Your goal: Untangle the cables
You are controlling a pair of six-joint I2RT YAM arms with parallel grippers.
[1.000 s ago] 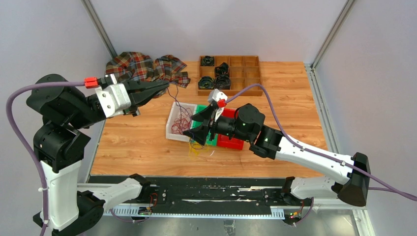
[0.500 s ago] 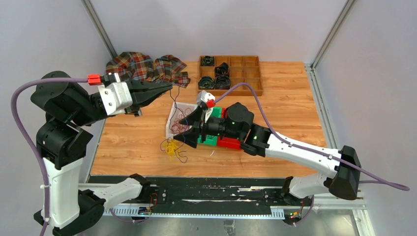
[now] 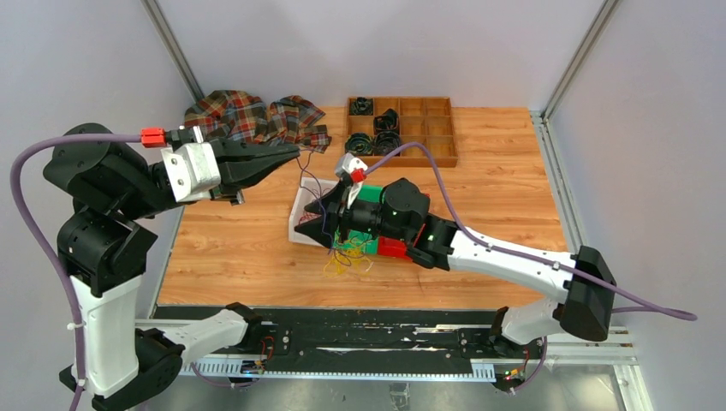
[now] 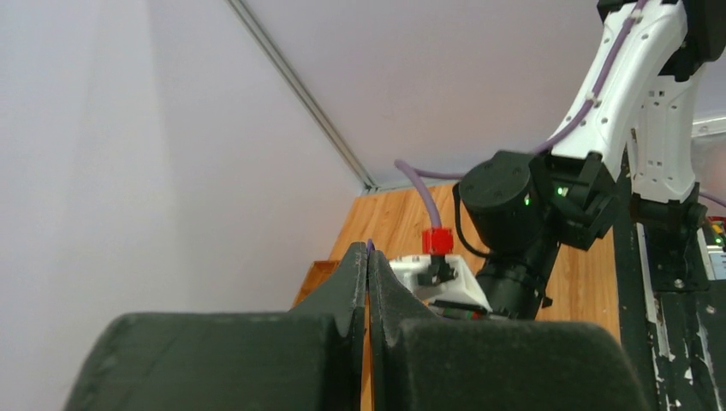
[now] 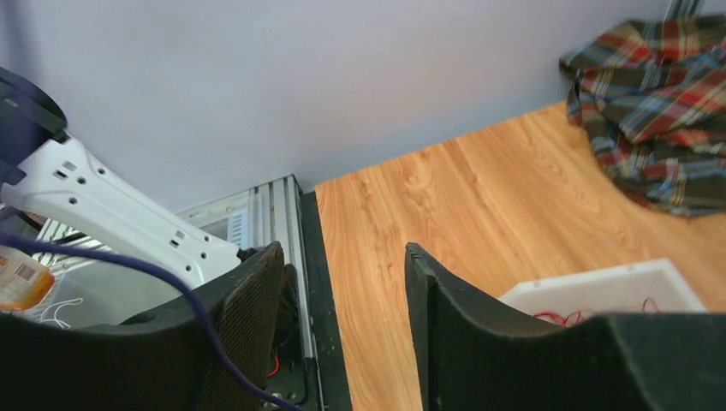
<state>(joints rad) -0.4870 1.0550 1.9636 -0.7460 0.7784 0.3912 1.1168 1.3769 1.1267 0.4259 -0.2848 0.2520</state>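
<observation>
While my left arm reaches level across the upper left of the frame, my left pincer is clenched on one thin dark purple cable, which hangs down toward the white tray. My right arm stretches in from the lower right. My right pincer stands released, jaws apart, above the tray, beside the red and yellow cables at centre.

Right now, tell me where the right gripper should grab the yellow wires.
Probably the near loops of the yellow wires, from above: they hang in the air, tangled in the dark purple cable, spread toward the near edge, and their far side sits under the right gripper.
</observation>
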